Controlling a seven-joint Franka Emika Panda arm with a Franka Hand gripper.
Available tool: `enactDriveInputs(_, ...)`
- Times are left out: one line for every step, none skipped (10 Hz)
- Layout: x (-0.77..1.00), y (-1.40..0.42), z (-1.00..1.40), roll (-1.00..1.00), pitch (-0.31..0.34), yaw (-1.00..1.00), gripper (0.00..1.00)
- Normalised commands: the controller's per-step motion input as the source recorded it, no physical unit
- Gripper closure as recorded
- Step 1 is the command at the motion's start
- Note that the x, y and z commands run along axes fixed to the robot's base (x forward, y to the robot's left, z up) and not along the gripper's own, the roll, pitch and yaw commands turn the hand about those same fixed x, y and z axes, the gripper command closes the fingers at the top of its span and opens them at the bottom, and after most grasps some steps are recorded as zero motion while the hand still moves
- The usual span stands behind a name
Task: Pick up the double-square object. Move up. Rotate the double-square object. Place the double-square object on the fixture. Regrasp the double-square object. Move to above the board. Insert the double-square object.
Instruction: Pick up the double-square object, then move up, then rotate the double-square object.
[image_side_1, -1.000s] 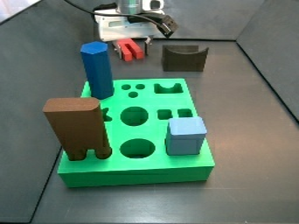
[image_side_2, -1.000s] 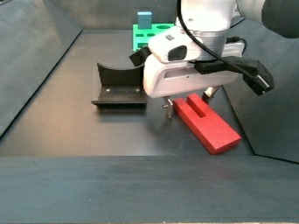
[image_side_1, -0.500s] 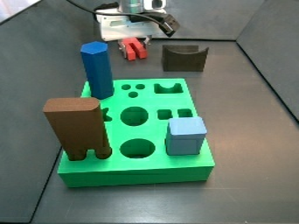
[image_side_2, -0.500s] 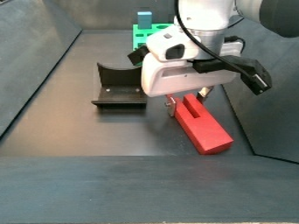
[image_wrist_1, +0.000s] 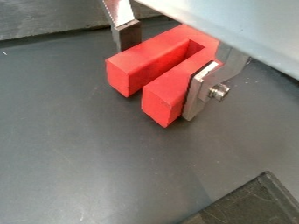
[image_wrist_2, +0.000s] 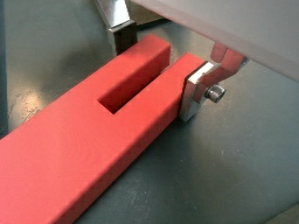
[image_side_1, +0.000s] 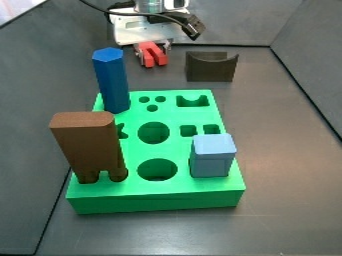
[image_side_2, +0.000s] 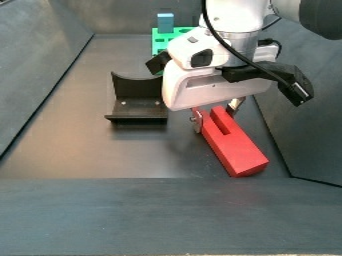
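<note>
Gripper (image_wrist_1: 163, 63) | clasping the red double-square object (image_wrist_1: 155, 69) by its sides | block lying on floor | fixture (image_side_2: 135, 100) sitting well apart

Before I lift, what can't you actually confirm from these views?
- How hard the gripper pads press the red block: both wrist views show the contact, not the force.
- The block's free end in a side view: hidden behind the white gripper body.
- The board holes in the other side view: mostly blocked by the arm.
</note>
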Motion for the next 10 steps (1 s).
enactDriveInputs(0.0, 0.0, 0.0, 0.0, 0.0, 0.0, 1.0)
enactDriveInputs(0.0, 0.0, 0.83, 0.0, 0.0, 0.0, 1.0)
enactDriveInputs(-0.05, -0.01, 0.74, 0.0, 0.045, -0.02, 1.0)
enactDriveInputs(-0.07, -0.01, 0.67, 0.0, 0.065, -0.02, 1.0)
enactDriveInputs(-0.04, -0.01, 0.51, 0.03, 0.074, -0.02, 1.0)
enactDriveInputs(-0.03, -0.01, 0.38, 0.04, 0.081, -0.02, 1.0)
enactDriveInputs(-0.03, 0.0, 0.19, 0.07, 0.082, -0.02, 1.0)
enactDriveInputs(0.0, -0.2, 0.83, 0.0, 0.0, 0.0, 1.0)
enactDriveInputs(-0.01, -0.18, 0.71, 0.02, -0.001, 0.01, 1.0)
enactDriveInputs(-0.02, -0.13, 0.64, 0.03, 0.002, 0.02, 1.0)
